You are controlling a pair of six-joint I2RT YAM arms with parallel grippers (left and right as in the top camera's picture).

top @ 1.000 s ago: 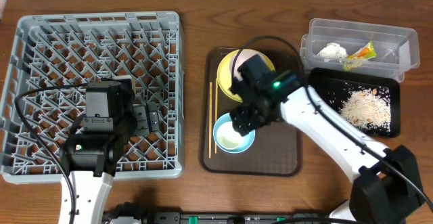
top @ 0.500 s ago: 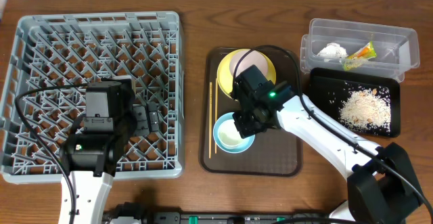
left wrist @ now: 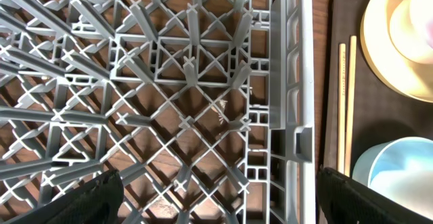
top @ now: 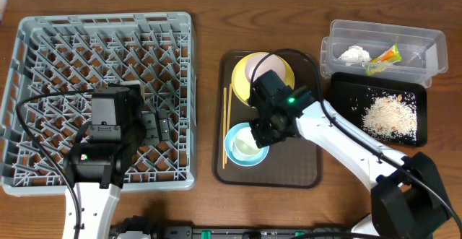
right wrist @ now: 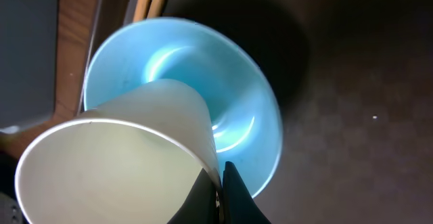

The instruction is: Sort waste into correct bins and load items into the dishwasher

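My right gripper [right wrist: 220,190] is shut on the rim of the small white cup [right wrist: 115,170], which sits tilted inside the light blue bowl [right wrist: 230,82] on the brown serving tray [top: 296,167]. From overhead the cup [top: 245,146] shows at the bowl's [top: 232,152] centre under my right gripper [top: 258,132]. The pinkish-white bowl [top: 258,67] rests on the yellow plate [top: 242,71]. Chopsticks [top: 225,123] lie along the tray's left side. My left gripper [left wrist: 220,200] hangs open over the grey dish rack [left wrist: 189,82], holding nothing.
The clear tub [top: 419,40] at the back right holds the tissue [top: 354,54] and the snack wrapper [top: 384,58]. Just in front of it the black tray [top: 346,94] holds the rice scraps [top: 390,115]. The dish rack [top: 43,44] fills the table's left side.
My right gripper has stayed over the blue bowl and shut on the cup's rim. The left arm has not moved.
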